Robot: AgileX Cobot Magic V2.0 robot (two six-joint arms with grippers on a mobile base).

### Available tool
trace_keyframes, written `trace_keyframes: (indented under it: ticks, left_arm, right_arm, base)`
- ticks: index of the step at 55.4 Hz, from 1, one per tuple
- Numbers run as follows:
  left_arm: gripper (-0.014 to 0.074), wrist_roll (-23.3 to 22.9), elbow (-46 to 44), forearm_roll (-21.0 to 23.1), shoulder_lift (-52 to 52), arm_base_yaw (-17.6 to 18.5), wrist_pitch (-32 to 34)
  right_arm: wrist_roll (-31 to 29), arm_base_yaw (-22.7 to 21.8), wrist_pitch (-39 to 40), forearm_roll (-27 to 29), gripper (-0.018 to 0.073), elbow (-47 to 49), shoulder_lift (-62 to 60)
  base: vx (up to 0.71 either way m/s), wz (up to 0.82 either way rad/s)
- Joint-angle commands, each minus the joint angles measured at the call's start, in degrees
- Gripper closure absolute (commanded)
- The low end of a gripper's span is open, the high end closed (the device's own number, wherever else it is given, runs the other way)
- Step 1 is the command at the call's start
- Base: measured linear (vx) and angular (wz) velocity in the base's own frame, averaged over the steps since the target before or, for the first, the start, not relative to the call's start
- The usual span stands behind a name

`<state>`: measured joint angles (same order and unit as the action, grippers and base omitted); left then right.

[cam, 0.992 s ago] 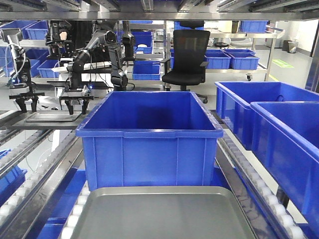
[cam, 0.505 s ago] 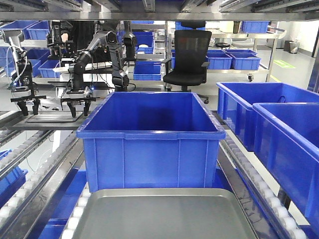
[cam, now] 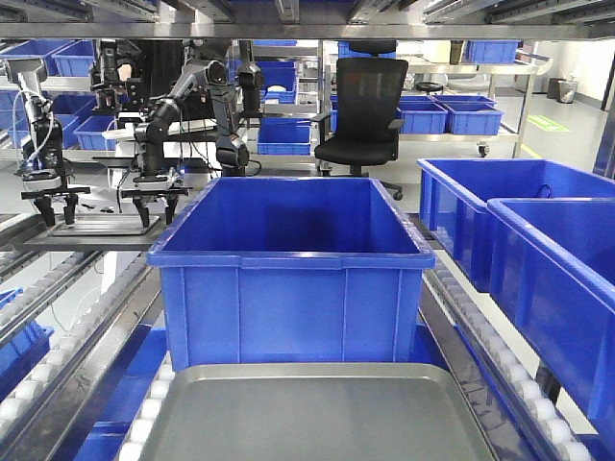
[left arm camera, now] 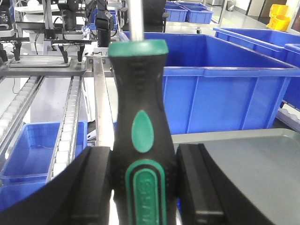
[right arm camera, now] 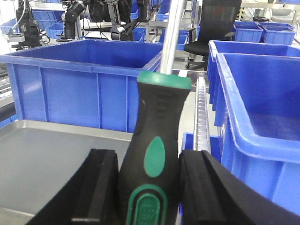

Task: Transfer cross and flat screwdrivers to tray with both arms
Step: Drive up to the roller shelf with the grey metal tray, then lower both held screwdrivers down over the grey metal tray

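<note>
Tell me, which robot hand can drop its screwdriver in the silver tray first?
Probably the right, barely. Both the right gripper and left gripper clamp a screwdriver beside the tray. In the right view the tray's edge runs behind the handle; in the left its corner stops beside the handle.

Two screwdrivers [left arm camera: 143,140] [right arm camera: 157,150], one metal tray [cam: 317,423], one office chair [cam: 363,106].

The tray [cam: 317,418] is being left open from above. Its far edge is being blocked by 1 deep blue bin [cam: 288,288], its right side by 2 more bins [cam: 548,269].
</note>
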<state>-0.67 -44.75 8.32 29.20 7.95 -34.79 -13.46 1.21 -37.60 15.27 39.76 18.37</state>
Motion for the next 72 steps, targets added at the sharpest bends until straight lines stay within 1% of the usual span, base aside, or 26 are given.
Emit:
trace_keyframes:
  ticks: [1,12,14,20,23,30,34,36,38,41,44,45,48,49,51,53,55,58,61,63,67,69,72]
  left_arm:
    - [0.0599,-0.06,-1.51,0.58,0.43,0.29,5.67]
    - [0.0599,-0.12,-1.51,0.58,0.43,0.29,4.64]
    - [0.0599,-0.12,-1.51,1.05,0.43,0.29,3.63]
    - [0.0599,-0.27,-1.51,2.76,0.74,0.29,3.57]
    - [0.0599,-0.27,-1.51,4.15,0.80,0.29,3.94]
    - [0.0599,-0.27,-1.51,4.68,0.96,0.29,6.43]
    - [0.0596,-0.27,-1.51,5.21,2.72,0.29,6.69]
    - [0.0596,-0.22,-1.51,6.50,4.19,0.29,6.37]
    - [0.0596,0.67,-1.51,8.77,6.37,0.29,6.17]
    - [0.0596,3.72,-1.51,13.51,9.60,0.35,6.28]
    - [0.0595,10.19,-1.51,19.02,13.07,0.85,7.33]
    - [0.0595,11.64,-1.51,20.61,14.40,1.05,7.59]
    - [0.0595,17.35,-1.51,28.09,18.54,2.05,8.60]
    - [0.0595,18.49,-1.51,29.74,19.59,2.31,8.76]
    - [0.0594,21.60,-1.51,34.54,22.91,2.95,8.88]
    - [0.0594,23.98,-1.58,38.81,26.24,3.79,8.88]
    - [0.0594,26.00,-1.58,42.02,28.96,4.56,8.88]
    - [0.0594,28.84,-1.58,46.53,33.14,5.95,9.03]
    - [0.0594,31.90,-1.91,51.33,36.69,7.64,9.68]
    - [0.0594,34.00,-2.30,55.06,39.58,9.00,10.08]
    - [0.0594,37.16,-3.56,60.66,44.26,11.33,9.94]
    - [0.0594,38.34,-4.31,62.51,46.56,12.77,9.65]
    - [0.0594,38.87,-5.56,64.31,49.13,14.42,9.17]
  right_arm:
    - [-0.27,-0.11,6.36,0.58,0.0567,1.58,0.69]
    - [-0.27,-0.11,8.01,1.62,0.0567,1.58,0.69]
    - [-0.27,-0.11,8.28,1.68,0.0567,1.58,0.69]
    - [-0.23,-0.11,8.32,2.44,0.0567,1.58,1.08]
    - [-0.23,-0.11,7.92,3.36,0.0567,1.58,1.86]
    - [-0.37,-0.11,6.81,4.20,0.0567,1.58,6.71]
    - [-1.94,-0.11,6.71,6.22,0.0567,1.58,10.27]
    - [-4.41,-0.11,6.99,7.67,0.0567,1.58,12.79]
    - [-7.15,-0.11,7.20,9.80,0.0567,1.58,15.08]
    - [-12.47,-0.11,7.46,15.57,0.0567,1.58,19.30]
    - [-17.46,-0.11,7.46,21.86,0.0567,1.58,23.23]
    - [-18.75,-0.11,7.46,24.41,0.0567,1.58,24.23]
    - [-23.84,-0.11,7.09,31.36,0.0567,1.58,28.24]
    - [-25.87,-0.11,6.84,33.17,0.0567,1.58,29.88]
    - [-29.35,0.04,6.47,37.61,0.0567,1.58,32.50]
    - [-33.35,0.77,6.31,42.66,0.0567,1.58,35.66]
    - [-36.72,2.08,6.73,47.33,0.0567,1.65,38.70]
    - [-39.99,4.47,7.34,52.27,0.0567,2.28,42.70]
    - [-41.78,6.99,8.29,55.21,0.0567,3.83,46.40]
    - [-42.25,9.20,9.05,56.11,0.0567,5.51,49.54]
    - [-41.82,12.54,9.94,56.32,0.0567,8.85,54.98]
    - [-40.79,13.50,9.75,56.32,0.0567,10.49,57.18]
    - [-38.94,14.50,9.25,56.32,0.0567,12.79,60.32]
  base:
    - [0.00,0.00]
    - [0.00,0.00]
    - [0.00,0.00]
    - [0.00,0.00]
    - [0.00,0.00]
    - [0.00,0.00]
    - [0.00,0.00]
    - [0.00,0.00]
    - [0.00,0.00]
    - [0.00,0.00]
    - [0.00,0.00]
    - [0.00,0.00]
    - [0.00,0.00]
    - [0.00,0.00]
    - [0.00,0.00]
    - [0.00,0.00]
    - [0.00,0.00]
    - [0.00,0.00]
    - [0.00,0.00]
    - [0.00,0.00]
    - [0.00,0.00]
    - [0.00,0.00]
    - [0.00,0.00]
